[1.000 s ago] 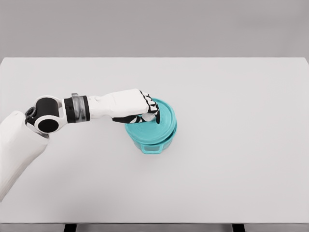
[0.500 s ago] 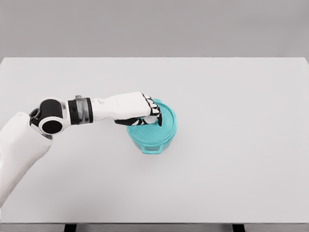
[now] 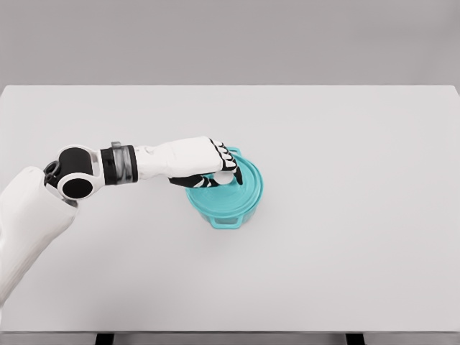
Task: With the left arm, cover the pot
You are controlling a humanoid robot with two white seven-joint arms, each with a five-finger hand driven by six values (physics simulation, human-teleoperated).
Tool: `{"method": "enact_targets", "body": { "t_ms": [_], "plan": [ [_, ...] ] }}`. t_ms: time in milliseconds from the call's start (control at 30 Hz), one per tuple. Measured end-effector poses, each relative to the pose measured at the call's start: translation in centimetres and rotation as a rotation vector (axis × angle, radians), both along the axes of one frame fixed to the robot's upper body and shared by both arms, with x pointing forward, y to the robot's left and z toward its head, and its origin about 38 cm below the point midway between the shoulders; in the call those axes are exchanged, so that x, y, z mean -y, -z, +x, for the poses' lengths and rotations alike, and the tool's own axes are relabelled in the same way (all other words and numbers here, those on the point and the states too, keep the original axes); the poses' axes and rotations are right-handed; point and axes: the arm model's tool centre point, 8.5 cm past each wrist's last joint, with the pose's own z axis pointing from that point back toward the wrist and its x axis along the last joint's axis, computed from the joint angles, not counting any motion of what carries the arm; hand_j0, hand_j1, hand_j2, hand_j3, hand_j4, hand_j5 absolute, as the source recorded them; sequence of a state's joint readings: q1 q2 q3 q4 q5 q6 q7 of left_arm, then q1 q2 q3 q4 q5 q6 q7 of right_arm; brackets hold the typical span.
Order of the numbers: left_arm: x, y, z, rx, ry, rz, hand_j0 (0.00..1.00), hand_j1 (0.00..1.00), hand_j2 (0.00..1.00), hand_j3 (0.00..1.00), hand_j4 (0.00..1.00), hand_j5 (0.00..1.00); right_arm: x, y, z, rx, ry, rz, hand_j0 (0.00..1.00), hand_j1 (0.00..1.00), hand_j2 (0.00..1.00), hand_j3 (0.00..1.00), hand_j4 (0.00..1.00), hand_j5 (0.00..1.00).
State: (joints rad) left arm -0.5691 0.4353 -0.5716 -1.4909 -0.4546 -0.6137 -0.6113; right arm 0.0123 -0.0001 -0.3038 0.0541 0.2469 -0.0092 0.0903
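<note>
Lid (image 3: 237,188) has dropped level onto pot (image 3: 228,214) under the fingers (image 3: 228,167) since a second ago; left hand (image 3: 205,162) curled on its knob. Looks covered.

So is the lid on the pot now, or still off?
On. The teal lid sits over the pot, rims roughly lined up, the left hand gripping its knob. Whether it is fully seated, cannot tell.
</note>
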Motion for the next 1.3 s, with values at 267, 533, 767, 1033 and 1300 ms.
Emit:
{"method": "enact_targets", "body": {
  "t_ms": [267, 533, 767, 1033, 1300],
  "plan": [
    [0.01, -0.06, 0.04, 0.001, 0.000, 0.000, 0.69, 0.69, 0.69, 0.69, 0.69, 0.69, 0.00, 0.00, 0.11, 0.002, 0.000, 0.000, 1.00, 1.00, 1.00, 1.00, 1.00, 1.00],
    [0.04, -0.17, 0.11, 0.003, 0.000, -0.001, 0.75, 0.75, 0.75, 0.75, 0.75, 0.75, 0.00, 0.00, 0.00, 0.000, 0.000, 0.000, 1.00, 1.00, 1.00, 1.00, 1.00, 1.00],
    [0.25, -0.37, 0.25, 0.007, 0.001, -0.005, 0.78, 0.78, 0.78, 0.78, 0.78, 0.78, 0.00, 0.00, 0.00, 0.000, 0.000, 0.000, 1.00, 1.00, 1.00, 1.00, 1.00, 1.00],
    [0.46, -0.43, 0.27, 0.007, 0.004, -0.010, 0.84, 0.84, 0.84, 0.84, 0.84, 0.84, 0.00, 0.00, 0.01, 0.000, 0.000, 0.000, 1.00, 1.00, 1.00, 1.00, 1.00, 1.00],
    [0.43, -0.51, 0.31, 0.009, 0.003, -0.010, 0.85, 0.85, 0.85, 0.85, 0.85, 0.85, 0.00, 0.00, 0.10, 0.002, 0.000, 0.000, 1.00, 1.00, 1.00, 1.00, 1.00, 1.00]
  ]
}}
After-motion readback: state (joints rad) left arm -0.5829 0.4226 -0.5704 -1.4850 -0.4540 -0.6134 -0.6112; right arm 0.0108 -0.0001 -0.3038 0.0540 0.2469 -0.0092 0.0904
